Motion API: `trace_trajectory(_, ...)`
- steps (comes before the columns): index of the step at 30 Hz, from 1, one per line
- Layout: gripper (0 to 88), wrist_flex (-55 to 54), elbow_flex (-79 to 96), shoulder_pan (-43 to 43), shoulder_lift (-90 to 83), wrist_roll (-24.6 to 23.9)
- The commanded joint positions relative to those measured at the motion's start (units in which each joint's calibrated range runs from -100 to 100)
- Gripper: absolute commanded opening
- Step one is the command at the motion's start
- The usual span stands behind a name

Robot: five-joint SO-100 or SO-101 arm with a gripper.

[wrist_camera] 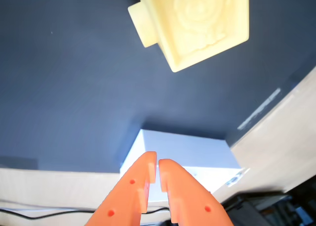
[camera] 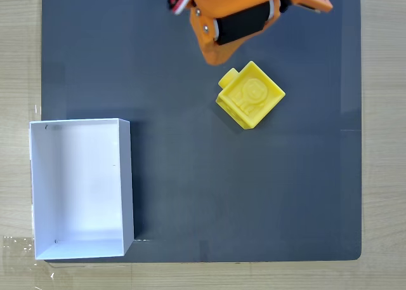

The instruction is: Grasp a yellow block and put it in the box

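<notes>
- The yellow block (camera: 250, 95) lies loose on the dark surface (camera: 254, 195), stud pointing up-left in the fixed view, well apart from the white box (camera: 81, 187).
- The claw (wrist_camera: 157, 161) hangs empty, tips pressed together.
- To grasp well: spread first, then straddle two flat faces, avoiding the stud.

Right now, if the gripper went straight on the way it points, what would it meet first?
Probably the dark mat. In the wrist view the shut gripper points towards the block, but depth is unclear; the box lies well away from it.
</notes>
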Motion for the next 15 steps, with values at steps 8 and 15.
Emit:
trace_trajectory(8, 36.6, 12.44, -19.40, -0.65, 17.94, 6.72)
trace_trajectory(15, 43.4, 14.62, -20.48, -3.68, 23.20, 6.72)
